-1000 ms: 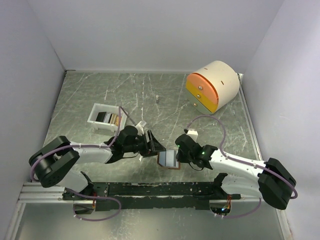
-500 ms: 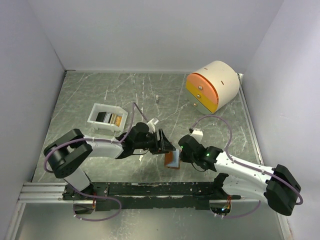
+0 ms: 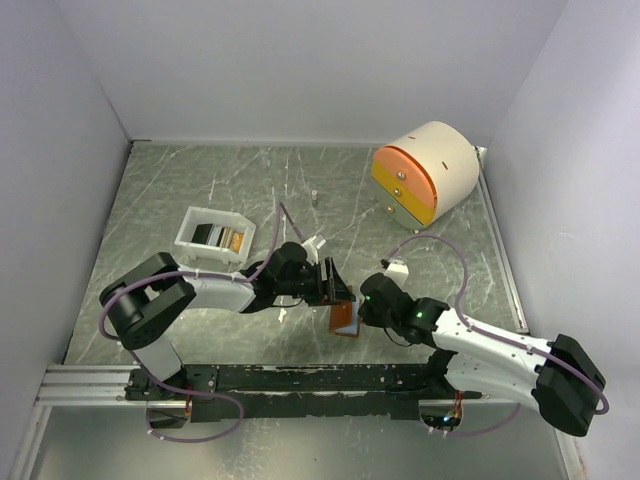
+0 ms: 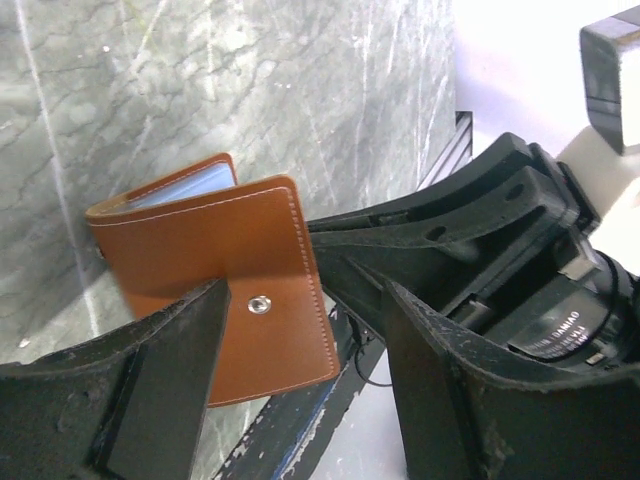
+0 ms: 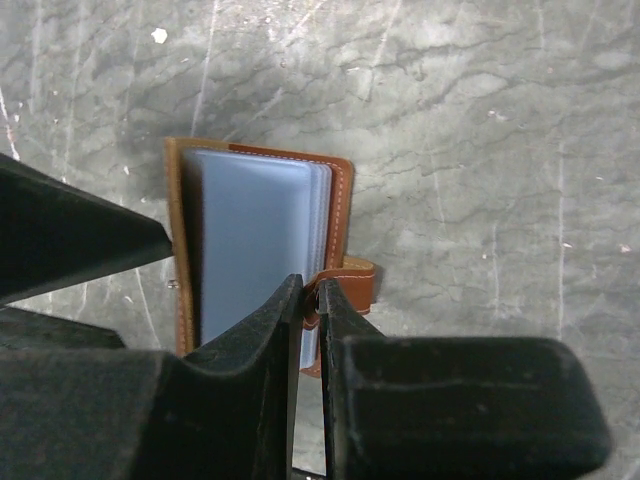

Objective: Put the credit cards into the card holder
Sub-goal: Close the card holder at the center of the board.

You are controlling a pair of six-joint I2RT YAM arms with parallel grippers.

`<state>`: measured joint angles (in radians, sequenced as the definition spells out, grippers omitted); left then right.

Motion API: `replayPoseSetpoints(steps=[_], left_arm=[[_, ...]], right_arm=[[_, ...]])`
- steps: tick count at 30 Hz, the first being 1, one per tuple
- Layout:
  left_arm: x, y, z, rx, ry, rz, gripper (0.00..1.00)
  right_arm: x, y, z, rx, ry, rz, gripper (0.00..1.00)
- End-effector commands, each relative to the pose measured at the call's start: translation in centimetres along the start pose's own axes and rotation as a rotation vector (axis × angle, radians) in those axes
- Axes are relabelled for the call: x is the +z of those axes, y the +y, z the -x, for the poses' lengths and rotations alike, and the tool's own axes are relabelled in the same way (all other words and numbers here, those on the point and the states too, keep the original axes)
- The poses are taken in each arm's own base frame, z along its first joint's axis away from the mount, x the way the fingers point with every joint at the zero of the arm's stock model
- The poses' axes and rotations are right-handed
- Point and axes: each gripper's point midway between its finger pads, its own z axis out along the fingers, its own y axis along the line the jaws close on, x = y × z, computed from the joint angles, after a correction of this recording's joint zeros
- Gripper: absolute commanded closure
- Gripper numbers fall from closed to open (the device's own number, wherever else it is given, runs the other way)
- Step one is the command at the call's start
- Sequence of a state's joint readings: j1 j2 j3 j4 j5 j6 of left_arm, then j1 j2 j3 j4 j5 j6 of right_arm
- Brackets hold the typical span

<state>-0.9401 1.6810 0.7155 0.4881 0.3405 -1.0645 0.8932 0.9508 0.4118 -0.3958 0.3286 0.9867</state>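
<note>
Here right pincer (image 5: 312, 292) clamps card holder (image 5: 250, 230) edge.

Soft, even overhead light, faint shadows on the table (image 3: 200, 190), overexposed white corner in left wrist view.

Robot lab test cell, prob.: plain white panel walls (image 3: 300, 70) box in grey-green marble-look surface (image 3: 200, 190), w/ long black metal mounting rail (image 3: 320, 378) along near edge.
</note>
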Motion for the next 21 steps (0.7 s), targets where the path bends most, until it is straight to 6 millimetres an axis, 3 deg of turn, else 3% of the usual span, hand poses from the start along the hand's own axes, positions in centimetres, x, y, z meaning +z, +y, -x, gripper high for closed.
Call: replayPoseSetpoints(steps=[1, 5, 12, 17, 21], left_arm=[[0.4, 0.1, 0.2, 0.032, -0.010, 0.015, 0.26], [-0.4, 0.9, 0.6, 0.028, -0.042, 0.073, 0.28], [-3.2, 3.6, 0.7, -0.012, -0.120, 0.218, 0.45], [-4.5, 5.4, 1.2, -0.009, -0.156, 0.336, 0.63], [-4.1, 5.7, 1.2, 0.018, -0.129, 0.366, 0.70]], right_arm=[[0.3, 1.8, 0.3, -0.021, -0.014, 0.084, 0.90], [0.4, 3.8, 0.9, -0.045, -0.039, 0.179, 0.90], [1.0, 6.9, 1.6, -0.083, -0.039, 0.275, 0.90], [1.2, 6.6, 1.7, -0.083, -0.030, 0.235, 0.90], [0.6, 5.5, 1.9, -0.069, -0.040, 0.194, 0.89]])
